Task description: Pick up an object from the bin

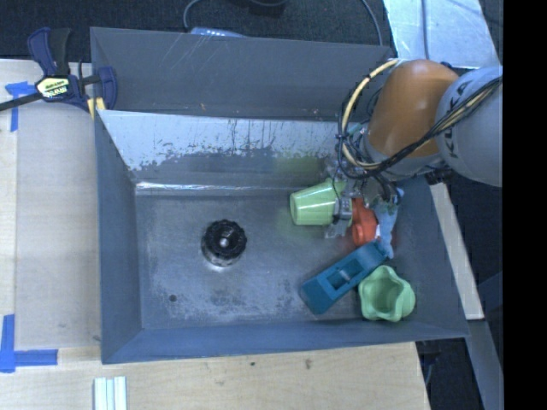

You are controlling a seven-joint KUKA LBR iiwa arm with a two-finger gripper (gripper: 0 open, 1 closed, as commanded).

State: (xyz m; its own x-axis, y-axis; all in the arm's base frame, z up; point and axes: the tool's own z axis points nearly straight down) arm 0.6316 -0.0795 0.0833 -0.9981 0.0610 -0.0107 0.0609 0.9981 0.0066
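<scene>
A light green cup (312, 205) is seen on its side, just left of the jaws. Their opening cannot be told.

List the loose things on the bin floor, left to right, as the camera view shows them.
black round knob → light green cup lying on its side → blue block-shaped piece → green wavy-rimmed mould
</scene>
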